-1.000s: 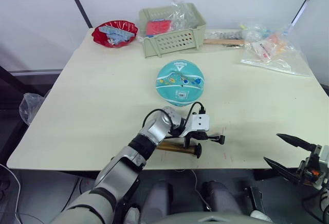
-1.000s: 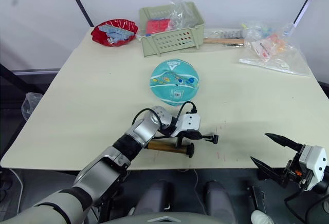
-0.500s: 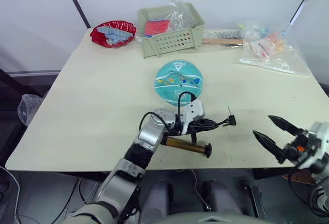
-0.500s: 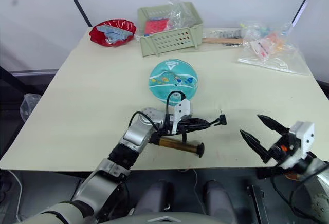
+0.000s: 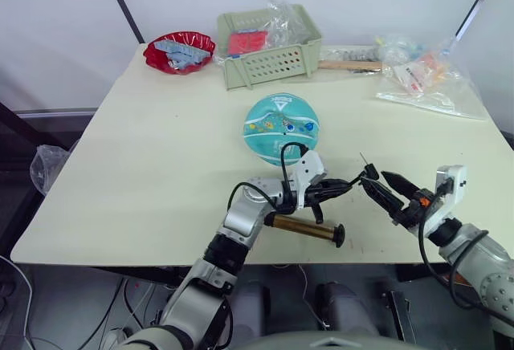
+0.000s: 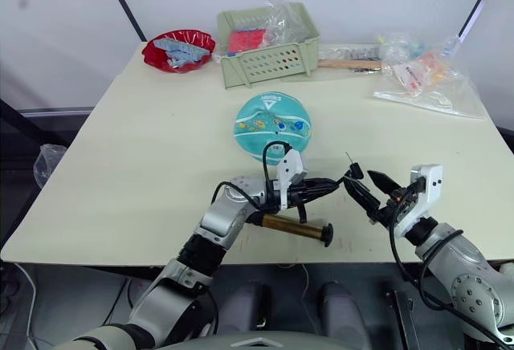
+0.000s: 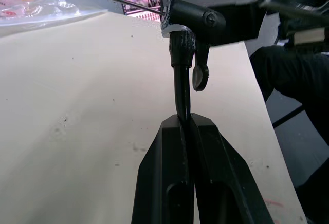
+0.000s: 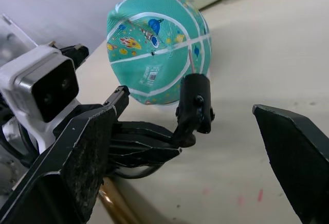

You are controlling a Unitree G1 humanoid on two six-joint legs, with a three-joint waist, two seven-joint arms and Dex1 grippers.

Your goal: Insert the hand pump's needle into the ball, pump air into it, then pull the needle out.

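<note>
The teal ball (image 5: 281, 129) rests at the table's middle, barcode label toward me. The brass hand pump (image 5: 301, 228) lies near the front edge, its black T-handle to the right. My left gripper (image 5: 344, 184) is shut on the pump's black hose (image 7: 181, 88) and holds the hose end above the table. The black fitting (image 8: 195, 106) carries the needle (image 7: 136, 5), which points up and toward the table's back. My right gripper (image 8: 189, 102) is open, its fingers (image 8: 77, 157) on either side of the fitting without touching it.
A green basket (image 5: 269, 49) and a red bowl (image 5: 179, 51) stand at the table's back. Clear plastic bags (image 5: 426, 77) and a wooden-handled tool (image 5: 349, 65) lie at the back right. The front table edge runs just below the pump.
My right gripper has come in from beyond the front right edge to flank the needle fitting. My left gripper has carried the hose end rightward and higher; the pump slid slightly right.
</note>
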